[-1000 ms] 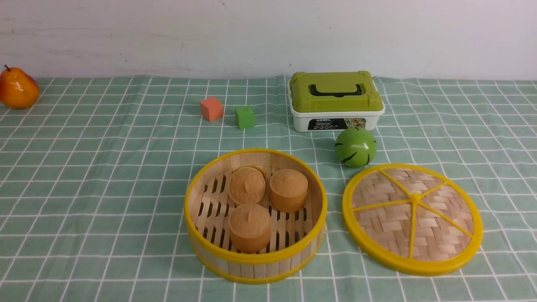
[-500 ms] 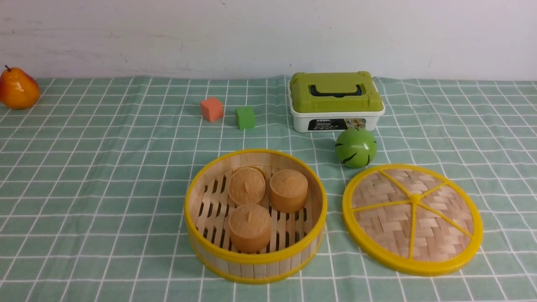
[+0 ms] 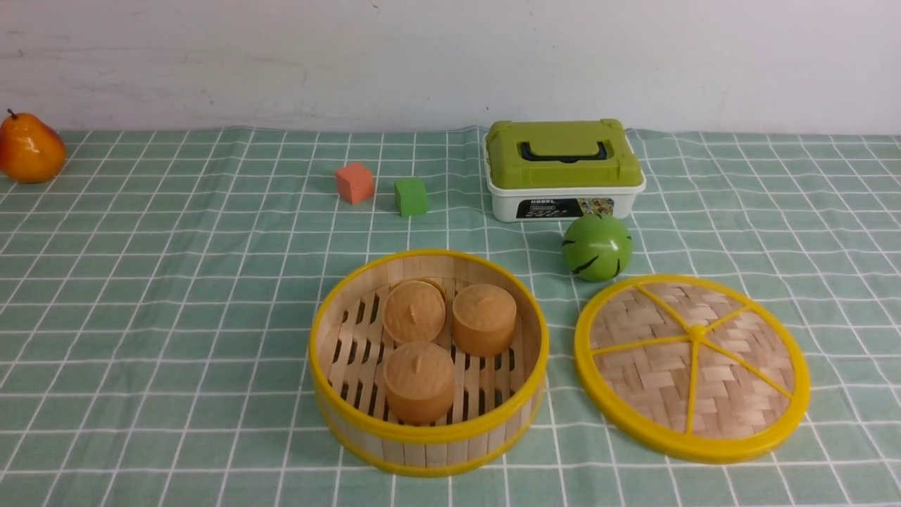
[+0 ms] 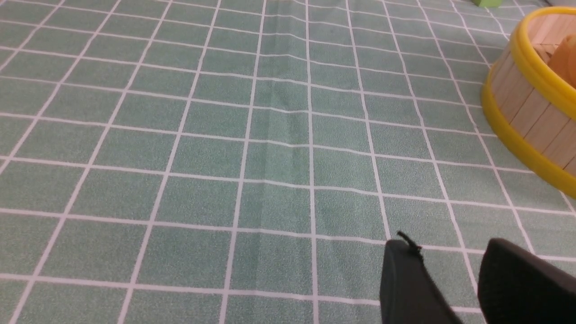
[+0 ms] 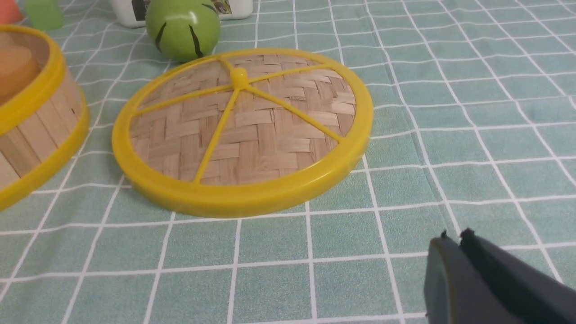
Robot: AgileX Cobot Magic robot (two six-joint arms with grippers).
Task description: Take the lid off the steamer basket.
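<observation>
The steamer basket [image 3: 428,451] stands uncovered at the front middle of the table, with three tan buns [image 3: 419,378] on its slatted floor. Its wall shows in the left wrist view [image 4: 531,112] and the right wrist view [image 5: 31,135]. The lid [image 3: 692,366] lies flat on the cloth just right of the basket; it also shows in the right wrist view [image 5: 243,130]. My left gripper [image 4: 445,252] is open and empty over bare cloth, apart from the basket. My right gripper [image 5: 454,236] is shut and empty, short of the lid. Neither gripper shows in the front view.
A green ball [image 3: 597,247] sits just behind the lid. A white box with a green lid [image 3: 564,169] stands behind that. An orange cube [image 3: 354,182] and a green cube [image 3: 411,196] lie at the back middle. A pear [image 3: 29,149] is at the far left.
</observation>
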